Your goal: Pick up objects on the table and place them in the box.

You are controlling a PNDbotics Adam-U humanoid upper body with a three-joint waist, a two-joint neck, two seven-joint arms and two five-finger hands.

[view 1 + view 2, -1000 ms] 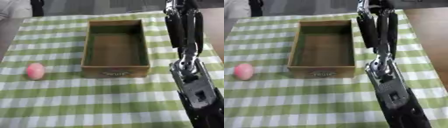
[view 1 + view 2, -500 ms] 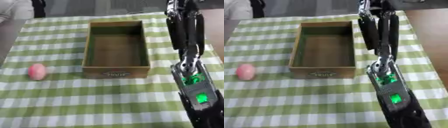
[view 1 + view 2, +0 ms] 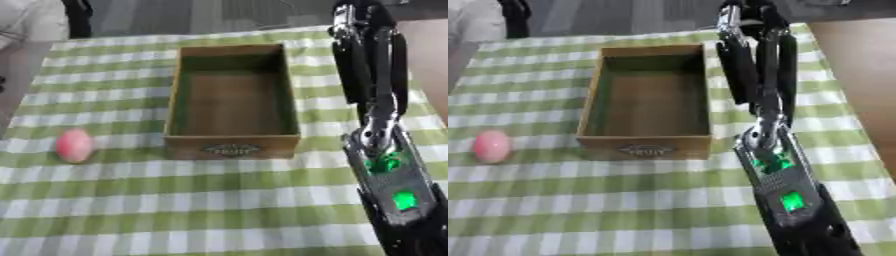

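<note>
Left eye view shows a wooden box (image 3: 232,102) standing at the upper middle of the frame on a desk (image 3: 175,200) covered in green-and-white check cloth, its long side running away from the camera and nothing visible inside it. A pink, egg-shaped object (image 3: 74,145) lies on the cloth at the left of the frame, well apart from the box and level with its near end. Along the right side the right arm (image 3: 785,195) stretches from the lower corner toward the top, two green lights glowing on it, and the right hand (image 3: 750,55) hangs beside the box's right wall with fingers straight and holding nothing.
</note>
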